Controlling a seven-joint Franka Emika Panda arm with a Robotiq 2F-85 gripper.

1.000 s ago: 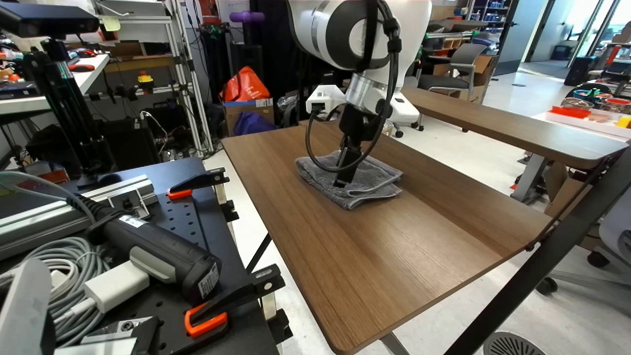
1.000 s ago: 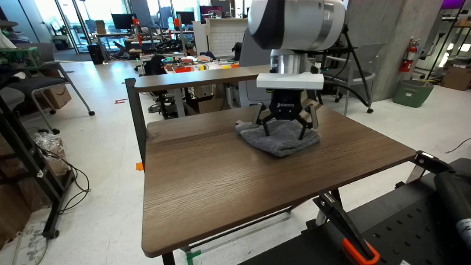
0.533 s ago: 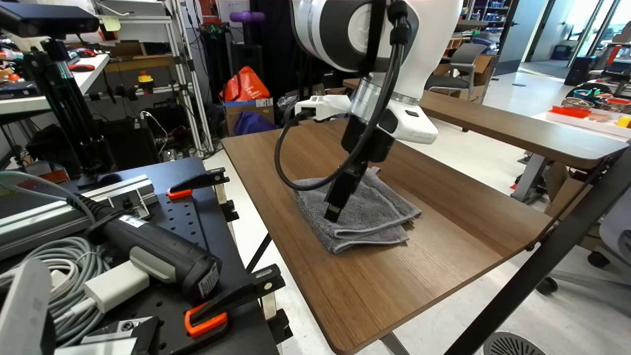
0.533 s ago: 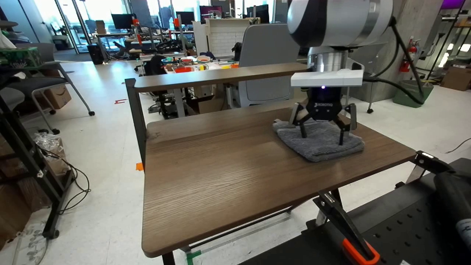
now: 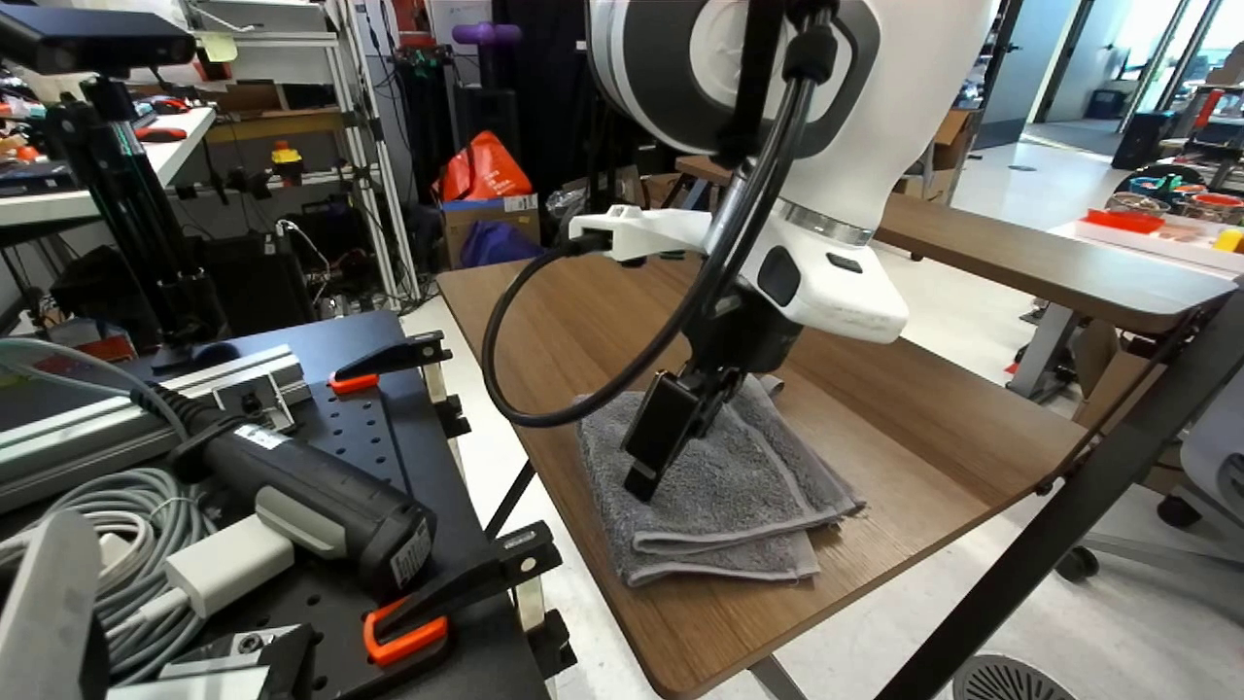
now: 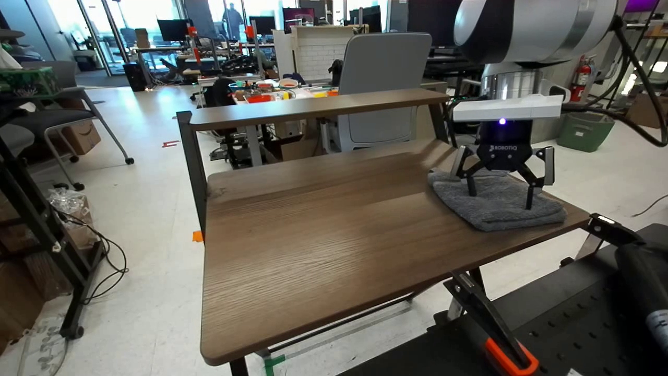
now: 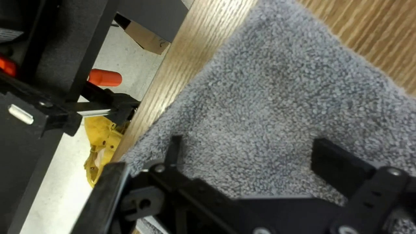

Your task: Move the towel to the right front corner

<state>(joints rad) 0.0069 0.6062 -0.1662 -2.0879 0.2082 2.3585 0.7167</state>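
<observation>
Your fingers (image 6: 529, 198), spread on the towel (image 6: 496, 201), slide it along the front edge of the bench (image 6: 323, 240); it now lies nearer the right front corner (image 5: 683, 663), little travel likely left.

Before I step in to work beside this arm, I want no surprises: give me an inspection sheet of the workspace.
Surface: brown wood-grain tabletop, reflecting some light.
Job's things: grey towel, folded, lying on the tabletop, short of the nearest corner.
Clutter: black side bench with a handheld tool and orange-and-black clamps.
Hand: open, tips against the towel.
Cables: black cable looping out beside the hand; grey cable coil on the bench.
Surroundings: raised brown board, grey chair, fire extinguisher.
</observation>
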